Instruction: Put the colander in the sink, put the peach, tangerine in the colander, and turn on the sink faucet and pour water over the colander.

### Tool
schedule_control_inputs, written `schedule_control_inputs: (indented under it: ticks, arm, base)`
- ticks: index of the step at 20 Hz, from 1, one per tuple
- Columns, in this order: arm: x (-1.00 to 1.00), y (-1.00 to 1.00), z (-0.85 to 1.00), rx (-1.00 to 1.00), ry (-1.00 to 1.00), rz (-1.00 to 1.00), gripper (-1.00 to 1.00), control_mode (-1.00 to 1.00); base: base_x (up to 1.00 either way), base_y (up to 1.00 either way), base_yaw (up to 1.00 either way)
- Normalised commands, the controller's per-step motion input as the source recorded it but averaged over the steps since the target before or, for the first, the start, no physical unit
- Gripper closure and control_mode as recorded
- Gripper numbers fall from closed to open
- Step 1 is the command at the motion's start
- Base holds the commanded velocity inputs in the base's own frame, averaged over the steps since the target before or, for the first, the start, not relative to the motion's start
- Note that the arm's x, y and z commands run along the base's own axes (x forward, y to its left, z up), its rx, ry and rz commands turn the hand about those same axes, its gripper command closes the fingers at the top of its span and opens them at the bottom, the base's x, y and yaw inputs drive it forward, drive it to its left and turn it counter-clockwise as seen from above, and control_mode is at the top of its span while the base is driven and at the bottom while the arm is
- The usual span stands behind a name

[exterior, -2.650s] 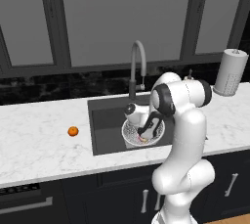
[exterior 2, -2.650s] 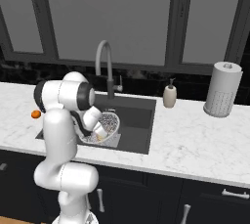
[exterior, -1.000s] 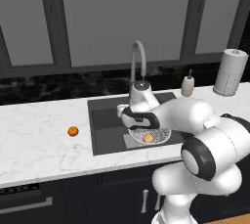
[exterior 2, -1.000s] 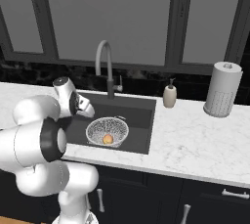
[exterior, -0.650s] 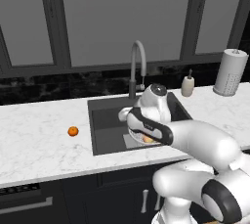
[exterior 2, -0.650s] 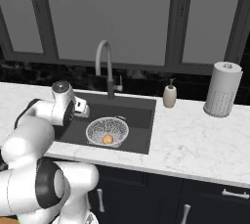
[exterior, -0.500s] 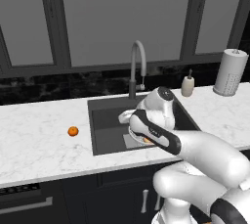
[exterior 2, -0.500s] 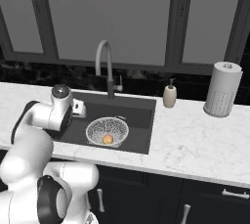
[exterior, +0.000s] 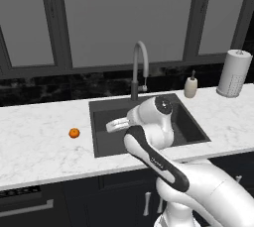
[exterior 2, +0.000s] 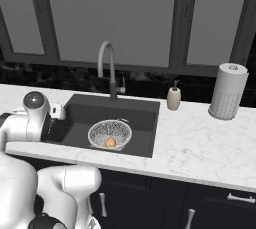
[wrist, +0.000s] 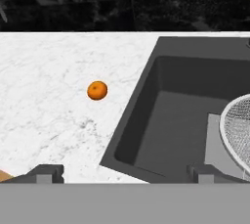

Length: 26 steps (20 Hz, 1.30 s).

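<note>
A dark sink (exterior 2: 145, 118) is set into a white marble counter (exterior: 39, 146), with the grey gooseneck faucet (exterior 2: 107, 68) behind it and no water running. Inside the sink sits the mesh colander (exterior 2: 110, 134), holding the pale peach (exterior 2: 110, 142). The tangerine (wrist: 97, 90) lies on the counter left of the sink, well apart from it. The gripper (wrist: 122, 173) hangs over the sink's left edge, fingers wide apart and empty. Left to do, by my reading: fetch the tangerine, then run the water.

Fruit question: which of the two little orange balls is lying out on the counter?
The tangerine, the brighter orange one, sits on the white marble left of the sink. The paler peach lies in the colander.
</note>
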Motion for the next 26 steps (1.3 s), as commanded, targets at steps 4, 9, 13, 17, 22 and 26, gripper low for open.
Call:
schedule_control_inputs:
  ticks: [4, 9, 13, 17, 22, 26]
  arm:
    - [-0.07, 0.54, 0.24, -0.08, 0.15, 0.0, -1.0, -1.0]
    - [0.05, 0.57, 0.0, -0.13, 0.18, 0.0, -1.0, -1.0]
    - [0.15, 0.46, 0.0, -0.15, 0.2, 0.0, -1.0, -1.0]
    - [0.17, 0.43, -0.01, -0.07, 0.07, 0.0, -1.0, -1.0]
    - [0.19, 0.25, -0.19, -0.04, 0.06, 0.0, -1.0, -1.0]
    - [0.21, 0.06, -0.47, -0.04, 0.1, 0.0, -1.0, -1.0]
  base:
    - [0.0, 0.0, 0.0]
    - [0.0, 0.0, 0.0]
    - [0.0, 0.0, 0.0]
    - [0.0, 0.0, 0.0]
    - [0.0, 0.0, 0.0]
    - [0.0, 0.0, 0.0]
